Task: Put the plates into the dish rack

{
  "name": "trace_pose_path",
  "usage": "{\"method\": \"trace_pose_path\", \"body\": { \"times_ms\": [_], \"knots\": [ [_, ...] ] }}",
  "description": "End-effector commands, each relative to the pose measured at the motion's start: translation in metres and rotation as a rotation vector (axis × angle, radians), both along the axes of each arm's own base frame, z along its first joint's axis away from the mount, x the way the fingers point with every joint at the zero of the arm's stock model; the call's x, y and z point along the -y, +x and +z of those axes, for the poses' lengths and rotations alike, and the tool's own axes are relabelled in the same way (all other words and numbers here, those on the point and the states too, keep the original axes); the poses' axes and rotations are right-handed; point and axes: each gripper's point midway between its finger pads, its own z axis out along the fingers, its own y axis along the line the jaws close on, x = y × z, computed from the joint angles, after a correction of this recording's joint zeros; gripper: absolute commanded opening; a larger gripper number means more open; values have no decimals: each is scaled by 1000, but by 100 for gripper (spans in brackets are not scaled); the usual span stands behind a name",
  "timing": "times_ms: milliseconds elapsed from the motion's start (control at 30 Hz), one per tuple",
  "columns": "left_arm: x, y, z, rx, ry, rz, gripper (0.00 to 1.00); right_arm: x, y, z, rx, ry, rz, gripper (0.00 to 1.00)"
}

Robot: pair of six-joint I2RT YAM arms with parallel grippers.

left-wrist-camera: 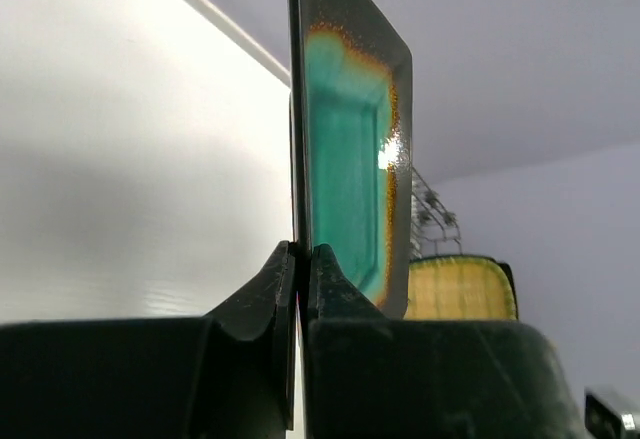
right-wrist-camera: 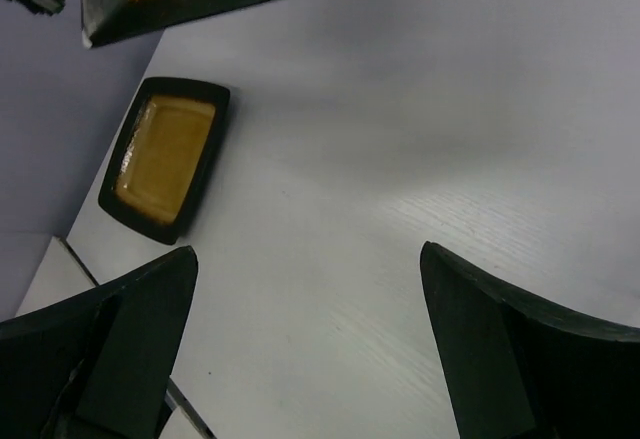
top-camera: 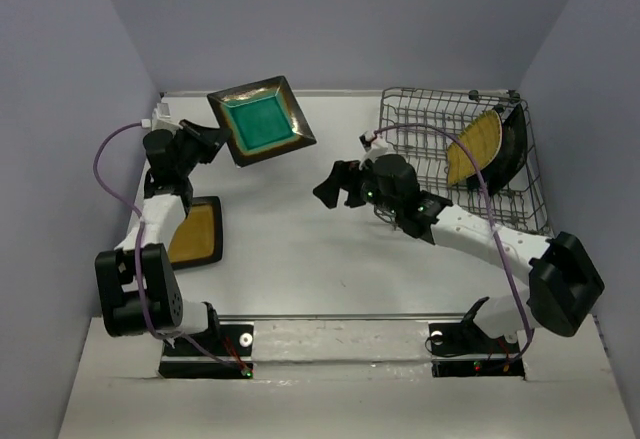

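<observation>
My left gripper (top-camera: pixel 215 141) is shut on the middle of one side of the dark-rimmed teal-centre plate (top-camera: pixel 262 119) and holds it in the air at the back left. The left wrist view shows the plate (left-wrist-camera: pixel 350 159) edge-on, pinched between my fingers (left-wrist-camera: pixel 302 254). The dark-rimmed mustard-centre plate (top-camera: pixel 195 232) lies flat on the table at the left, also in the right wrist view (right-wrist-camera: pixel 165 156). The grey wire dish rack (top-camera: pixel 530 209) stands at the back right, with the yellow ribbed plate (top-camera: pixel 475 146) upright in it and a dark plate (top-camera: pixel 515 144) behind. My right gripper (top-camera: pixel 335 184) is open and empty mid-table (right-wrist-camera: pixel 310 259). The plain teal plate is out of view.
Grey walls close the table on the left, back and right. The left arm's cable (top-camera: pixel 105 159) loops near the left wall. The right arm (top-camera: pixel 480 234) stretches along the front of the rack. A metal rail (top-camera: pixel 330 317) marks the near edge.
</observation>
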Motion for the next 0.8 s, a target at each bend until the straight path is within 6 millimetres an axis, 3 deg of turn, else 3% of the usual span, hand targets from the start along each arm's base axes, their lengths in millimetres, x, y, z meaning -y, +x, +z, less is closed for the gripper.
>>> {"method": "trace_pose_path", "body": {
  "times_ms": [0, 67, 133, 233, 300, 500, 567, 600, 667, 767],
  "knots": [
    [50, -53, 100, 322, -42, -230, 6, 23, 21, 64, 108, 38, 29, 98],
    [62, -68, 95, 316, -50, -270, 6, 37, 27, 69, 105, 40, 13, 99],
    [80, -85, 104, 346, -53, -327, 6, 55, 34, 85, 140, 53, -14, 99],
    [105, -103, 113, 371, -61, -409, 6, 64, 30, 102, 182, 60, 16, 99],
    [120, -115, 121, 394, -62, -468, 6, 68, 31, 104, 190, 38, 25, 100],
    [143, -143, 134, 458, -59, -566, 6, 73, 29, 82, 130, 9, 38, 100],
    [150, -153, 137, 474, -60, -601, 6, 67, 18, 74, 113, 26, 97, 100],
    [152, -157, 137, 478, -64, -619, 6, 61, 14, 83, 144, 63, 138, 100],
    [153, -163, 141, 500, -66, -637, 6, 61, 6, 75, 133, 73, 156, 99],
    [155, -170, 145, 522, -63, -668, 6, 59, -2, 81, 168, 110, 187, 90]
  ]
}}
